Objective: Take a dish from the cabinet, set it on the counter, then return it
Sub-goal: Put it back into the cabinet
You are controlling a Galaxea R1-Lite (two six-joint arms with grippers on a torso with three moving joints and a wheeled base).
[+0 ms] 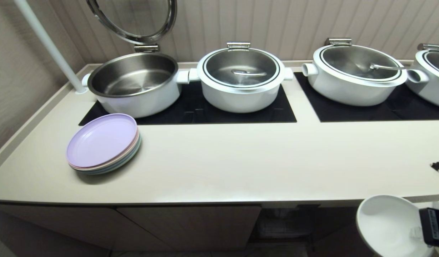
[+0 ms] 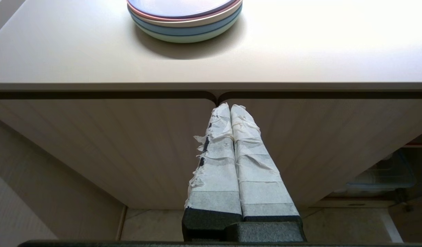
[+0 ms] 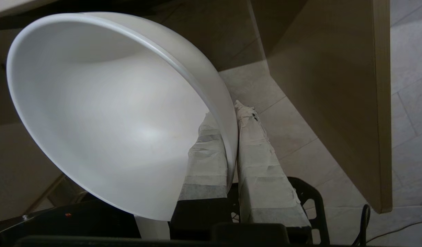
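Right claw clamped on the rim of the small round glossy white ceramic bowl, one taped finger inside the wall, one outside. Bowl held tilted, below the front edge of the long smooth beige tabletop, at the lower right of the head view, partly cut off by the frame; its foot not visible. Right arm mostly out of the head view. Left claw parked, taped fingers pressed together, pointing at the seam between two ribbed beige cabinet doors. Stack of flat pastel plates, lilac on top, sits on the tabletop's left. Cabinet interior dark, contents hard to make out.
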